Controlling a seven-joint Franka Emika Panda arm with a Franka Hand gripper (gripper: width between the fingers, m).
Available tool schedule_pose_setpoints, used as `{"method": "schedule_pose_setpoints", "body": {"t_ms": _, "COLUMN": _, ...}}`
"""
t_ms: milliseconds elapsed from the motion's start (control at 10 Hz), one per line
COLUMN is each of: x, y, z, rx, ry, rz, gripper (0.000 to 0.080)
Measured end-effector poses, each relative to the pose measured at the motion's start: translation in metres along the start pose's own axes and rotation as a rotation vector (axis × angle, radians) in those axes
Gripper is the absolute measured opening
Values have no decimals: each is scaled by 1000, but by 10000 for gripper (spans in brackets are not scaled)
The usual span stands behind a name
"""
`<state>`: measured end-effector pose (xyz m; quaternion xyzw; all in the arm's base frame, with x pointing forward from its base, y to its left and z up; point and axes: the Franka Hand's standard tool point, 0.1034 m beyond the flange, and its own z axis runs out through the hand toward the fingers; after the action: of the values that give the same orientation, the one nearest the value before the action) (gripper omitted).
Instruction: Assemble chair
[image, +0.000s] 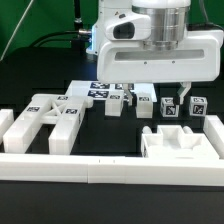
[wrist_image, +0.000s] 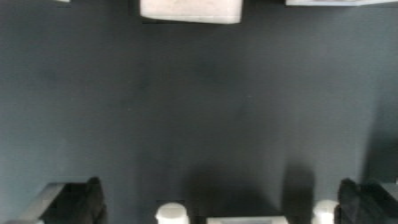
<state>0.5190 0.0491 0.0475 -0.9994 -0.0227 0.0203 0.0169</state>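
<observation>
White plastic chair parts lie loose on the black table (image: 105, 135): the ladder-like frame (image: 55, 115) toward the exterior view's left, the blocky seat (image: 180, 148) toward its right, and small tagged pieces (image: 170, 110) in a row behind. The border bar (image: 110, 168) probably keeps them corralled for you. Your gripper (image: 158, 92) hangs in front of that row, jaws spread wide, grasping nothing.

- Dark matte counter (image: 115, 135), edged in front by a long white border bar (image: 100, 166).
- Toward the exterior view's left: ladder-like frame (image: 60, 122), lying flat.
- Behind it: marker board (image: 97, 90).
- Toward the exterior view's right: blocky seat piece (image: 178, 143), with a row of small tagged blocks (image: 170, 108) behind.
</observation>
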Motion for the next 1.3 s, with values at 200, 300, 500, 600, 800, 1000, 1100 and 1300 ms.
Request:
{"method": "schedule_pose_setpoints", "body": {"t_ms": 200, "x": -9, "y": 0, "z": 2, "rx": 3, "ry": -109, "rz": 1, "gripper": 648}}
{"method": "schedule_pose_setpoints", "body": {"t_ms": 300, "x": -16, "y": 4, "z": 6, "rx": -3, "ry": -192, "rz": -3, "gripper": 648}}
{"method": "schedule_pose_setpoints", "body": {"t_ms": 500, "x": -32, "y": 15, "z": 8, "rx": -15, "ry": -375, "rz": 0, "gripper": 648}}
{"method": "schedule_pose_setpoints", "body": {"t_ms": 600, "x": -29, "y": 19, "z": 9, "rx": -15, "ry": -401, "rz": 0, "gripper": 648}}
{"method": "schedule_pose_setpoints", "body": {"t_ms": 800, "x": -37, "y": 19, "z": 10, "rx": -10, "ry": -560, "rz": -1, "gripper": 648}}
{"method": "schedule_pose_setpoints", "body": {"t_ms": 1000, "x": -41, "y": 18, "z": 11, "rx": -7, "ry": -666, "rz": -1, "gripper": 648}}
{"method": "schedule_pose_setpoints", "body": {"t_ms": 1100, "x": -44, "y": 18, "z": 12, "rx": -5, "ry": -748, "rz": 0, "gripper": 648}}
{"method": "schedule_pose_setpoints", "body": {"t_ms": 1300, "x": -40, "y": 18, "z": 19, "rx": 5, "ry": -914, "rz": 6, "gripper": 648}}
